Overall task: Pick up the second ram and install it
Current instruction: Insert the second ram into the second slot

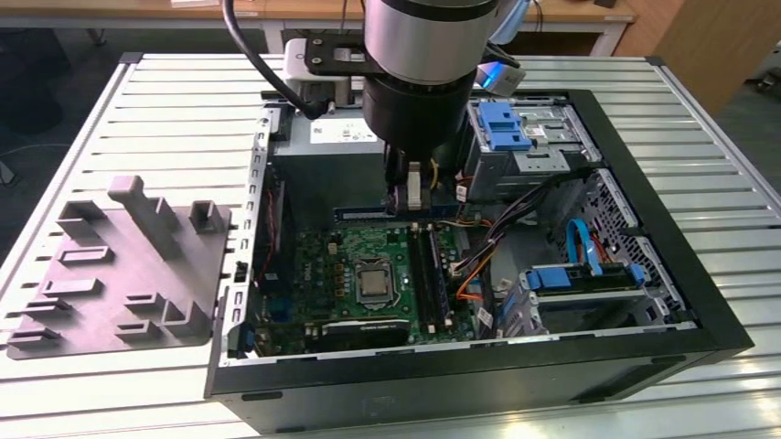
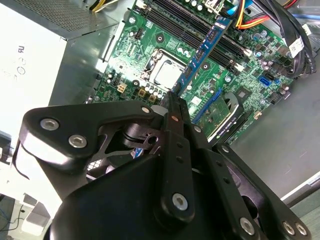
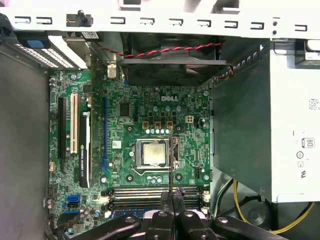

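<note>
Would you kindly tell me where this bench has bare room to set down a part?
Bare slatted table lies beyond the grey fixture, on the exterior view's left of the computer case, plus a narrow strip at that view's right. Inside the case it is crowded: cables, and the gripper holding the second ram above the motherboard.

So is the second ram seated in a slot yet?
Out: the gripper holds the second ram above the motherboard, crossing over the slots.

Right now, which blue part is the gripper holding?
The second ram, the thin bluish board clamped in the gripper above the motherboard; the blue cable and drive latches lie clear of it.
</note>
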You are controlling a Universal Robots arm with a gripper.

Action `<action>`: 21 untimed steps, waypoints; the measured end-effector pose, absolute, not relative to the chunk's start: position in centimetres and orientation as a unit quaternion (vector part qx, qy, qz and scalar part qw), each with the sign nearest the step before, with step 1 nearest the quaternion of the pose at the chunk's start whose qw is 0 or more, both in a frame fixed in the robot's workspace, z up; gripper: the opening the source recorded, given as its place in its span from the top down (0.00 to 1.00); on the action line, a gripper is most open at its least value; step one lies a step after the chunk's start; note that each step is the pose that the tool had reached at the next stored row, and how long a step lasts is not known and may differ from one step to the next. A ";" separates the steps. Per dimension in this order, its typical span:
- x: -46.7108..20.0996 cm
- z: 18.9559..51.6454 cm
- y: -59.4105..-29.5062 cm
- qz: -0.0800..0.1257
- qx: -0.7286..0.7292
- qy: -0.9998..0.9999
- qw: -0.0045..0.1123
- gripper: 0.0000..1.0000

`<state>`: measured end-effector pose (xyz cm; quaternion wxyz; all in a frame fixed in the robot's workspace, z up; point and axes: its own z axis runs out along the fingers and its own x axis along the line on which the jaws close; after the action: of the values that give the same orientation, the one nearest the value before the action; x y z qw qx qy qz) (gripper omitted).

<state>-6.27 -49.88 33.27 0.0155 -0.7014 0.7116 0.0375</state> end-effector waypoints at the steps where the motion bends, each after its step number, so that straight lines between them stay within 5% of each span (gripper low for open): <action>1: -6.3 33.3 -49.9 0.038 -0.701 0.712 0.016 0.89; 21: -6.3 33.2 -49.9 0.035 -0.594 0.803 0.021 0.89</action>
<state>-6.27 -49.88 33.25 0.0206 -0.5942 0.8033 0.0350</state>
